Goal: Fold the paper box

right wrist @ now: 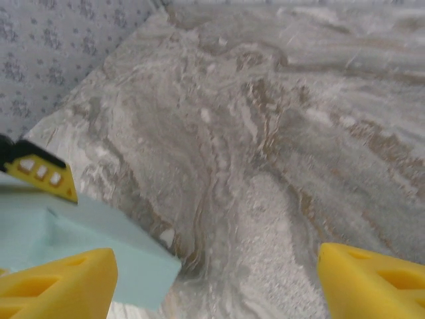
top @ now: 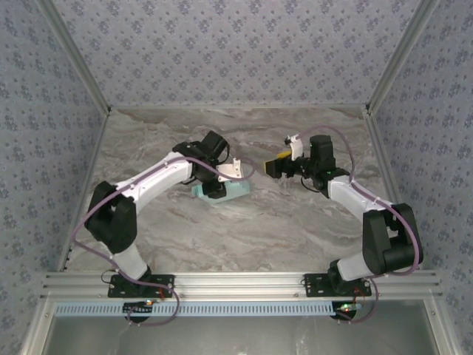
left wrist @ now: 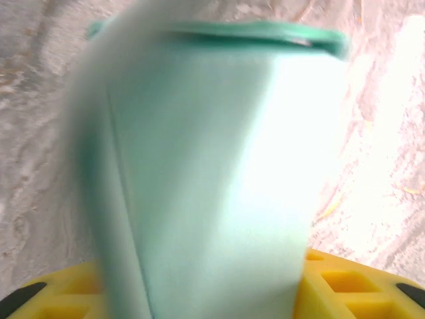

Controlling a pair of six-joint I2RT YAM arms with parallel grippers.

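Grasping the paper box (top: 238, 189) is the left tool (top: 213, 188); the right tool (top: 272, 167) stands wide open nearby

Overhead wide; wrists apparently share box (right wrist: 99, 229).

Tabletop (top: 244, 229) under & ahead of right gripper (right wrist: 212, 289): grey marble look, tan veins. Walls (top: 222, 44) beyond it & on both sides: blue-grey wallpaper, small floral print. Alu posts (top: 80, 63) at back corners, alu rail (top: 244, 283) behind it at near edge. Bright light; glare patch on tabletop in left wrist view.
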